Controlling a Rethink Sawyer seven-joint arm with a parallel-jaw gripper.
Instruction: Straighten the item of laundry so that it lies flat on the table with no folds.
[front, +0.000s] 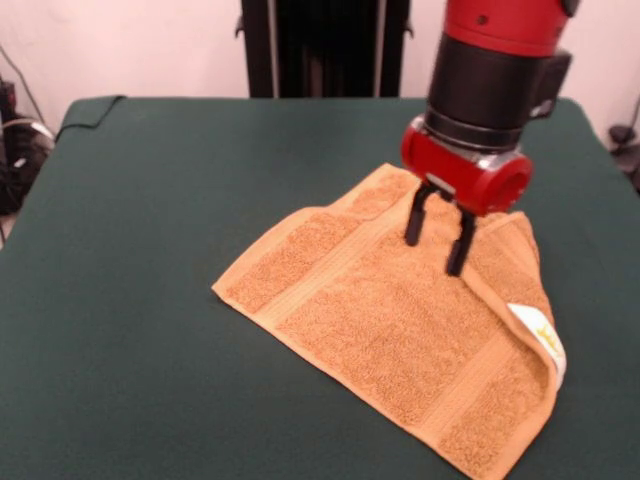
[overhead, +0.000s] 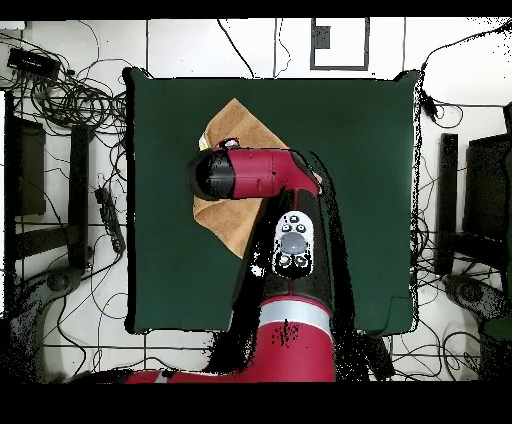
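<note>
Table: a large table (front: 150, 250) covered in dark green cloth fills most of the front view; the overhead view shows it (overhead: 370, 180) as a big dark rectangle, far bigger than the towel.

Arm: a red and black robot arm (front: 495, 70) comes down from the top right of the front view. From overhead, the arm (overhead: 290, 250) reaches up from the bottom edge and covers the middle of the towel.

Towel: an orange-tan terry towel (front: 400, 330) lies on the table directly under the gripper and spreads out from it toward the camera and to the picture's left. It sits like a diamond, one corner pointing left, another toward the bottom edge. Most of it is flat. The edge to the right of the gripper is turned over on itself in a raised fold. Overhead, only parts of the towel (overhead: 240, 122) show round the arm.

Bands: flat woven strips (front: 330, 265) cross the towel, one left of the gripper, one nearer the camera.

Gripper: two black fingers below a red wrist (front: 438, 240), spread wide open with a clear gap between them. They hold nothing. The tips are at the towel's far right part, just beside the fold; whether they touch the cloth cannot be told.

Label: a small white tag (front: 540, 335) on the folded edge, below and right of the gripper.
</note>
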